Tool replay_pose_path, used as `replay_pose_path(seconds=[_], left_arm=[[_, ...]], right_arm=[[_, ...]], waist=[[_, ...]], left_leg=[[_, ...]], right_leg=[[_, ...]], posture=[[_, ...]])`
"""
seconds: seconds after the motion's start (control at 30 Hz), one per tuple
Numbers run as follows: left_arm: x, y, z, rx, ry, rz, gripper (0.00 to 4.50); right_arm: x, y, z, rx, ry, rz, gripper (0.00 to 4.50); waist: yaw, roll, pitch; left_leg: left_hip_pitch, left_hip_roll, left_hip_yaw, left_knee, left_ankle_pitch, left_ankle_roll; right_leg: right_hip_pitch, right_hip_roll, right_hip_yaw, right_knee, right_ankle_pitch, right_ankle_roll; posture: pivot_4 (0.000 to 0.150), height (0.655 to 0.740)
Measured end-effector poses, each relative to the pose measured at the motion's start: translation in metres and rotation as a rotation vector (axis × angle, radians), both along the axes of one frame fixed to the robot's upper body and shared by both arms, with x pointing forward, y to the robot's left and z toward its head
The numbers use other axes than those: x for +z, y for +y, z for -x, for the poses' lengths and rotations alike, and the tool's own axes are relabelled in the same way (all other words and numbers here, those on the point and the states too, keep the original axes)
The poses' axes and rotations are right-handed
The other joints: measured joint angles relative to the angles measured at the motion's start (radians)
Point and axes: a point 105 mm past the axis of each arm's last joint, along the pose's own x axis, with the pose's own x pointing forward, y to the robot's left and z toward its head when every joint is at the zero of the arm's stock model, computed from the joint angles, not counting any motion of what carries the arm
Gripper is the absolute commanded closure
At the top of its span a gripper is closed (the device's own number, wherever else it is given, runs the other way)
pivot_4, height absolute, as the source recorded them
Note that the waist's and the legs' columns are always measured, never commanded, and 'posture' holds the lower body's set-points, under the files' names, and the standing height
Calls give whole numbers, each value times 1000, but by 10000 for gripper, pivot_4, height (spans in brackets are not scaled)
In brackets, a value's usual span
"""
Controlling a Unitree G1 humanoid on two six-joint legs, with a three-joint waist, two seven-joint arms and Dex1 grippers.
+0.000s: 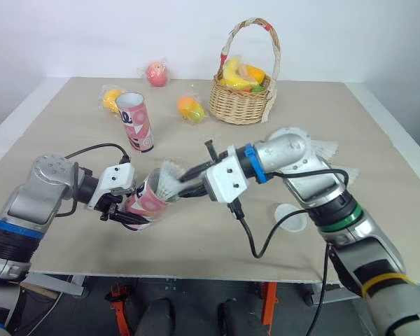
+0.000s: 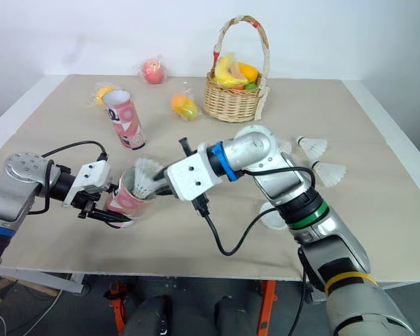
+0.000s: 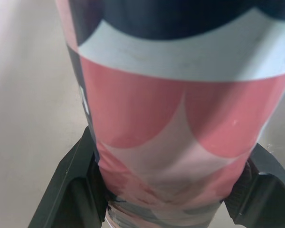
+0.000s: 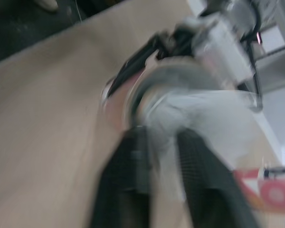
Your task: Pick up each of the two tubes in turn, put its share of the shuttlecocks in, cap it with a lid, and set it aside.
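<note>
My left gripper (image 1: 123, 207) is shut on a pink patterned tube (image 1: 148, 201), holding it tilted above the table with its open mouth facing right. The left wrist view shows the tube's wall (image 3: 180, 118) between the black fingers (image 3: 71, 190). My right gripper (image 1: 187, 183) is shut on a white shuttlecock (image 1: 169, 179), whose feathers sit right at the tube's mouth. A second pink tube (image 1: 136, 121) stands upright at the back left. Three loose shuttlecocks (image 2: 313, 145) (image 2: 329, 173) lie on the table at the right. A translucent lid (image 1: 292, 217) rests under my right forearm.
A wicker basket (image 1: 241, 105) of fruit stands at the back centre. Bagged fruits lie around it: a red one (image 1: 156, 73), an orange one (image 1: 190, 108) and another orange one (image 1: 112, 98) behind the upright tube. The table's front edge (image 1: 196, 269) runs close below both arms.
</note>
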Motion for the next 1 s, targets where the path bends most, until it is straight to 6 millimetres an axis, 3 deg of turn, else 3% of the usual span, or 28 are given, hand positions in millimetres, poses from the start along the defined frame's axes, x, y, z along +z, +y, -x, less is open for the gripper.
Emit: replay_pose_path(seconds=[0.13,0.33,0.4,0.6,0.67,0.83,1.0], left_arm=[[0,-1,1,-2,-1,1,18165],[0,-1,1,-2,-1,2,18165],[0,-1,1,-1,-1,2,18165],[0,-1,1,-4,-2,3,18165],[0,-1,1,-5,-2,2,18165],[0,-1,1,-3,-3,2,18165],[0,1,1,5,-5,7,18165]], right_arm=[[18,-4,5,4,173,-70,5651],[49,-14,1,-71,456,-226,5651],[55,-15,-6,-139,520,-277,10703],[37,-8,-11,-240,646,-231,36809],[33,-4,-11,-241,648,-215,42712],[22,7,-10,-232,616,-157,43962],[-3,33,-16,-261,499,-18,43962]], waist=[[0,0,0],[0,0,0],[0,0,0],[0,0,0],[0,0,0],[0,0,0],[-1,0,0]], left_leg=[[0,0,0,0,0,0],[0,-1,0,0,0,0],[0,0,0,0,0,0],[-1,-2,0,-1,0,0],[-1,-2,1,-1,0,0],[-1,-3,0,-1,0,0],[-1,-2,0,-1,0,0]], right_leg=[[0,-3,-1,0,0,0],[0,-5,-3,0,0,-1],[0,-6,-3,0,0,-1],[-1,-6,-3,0,-2,0],[-1,-6,-3,0,-2,0],[-1,-6,-3,0,-2,0],[-1,-5,-5,0,-2,0]], posture=[[1500,7400],[1500,7400],[1500,7400],[1500,7400],[1500,7400],[1500,7400],[1500,7400]])
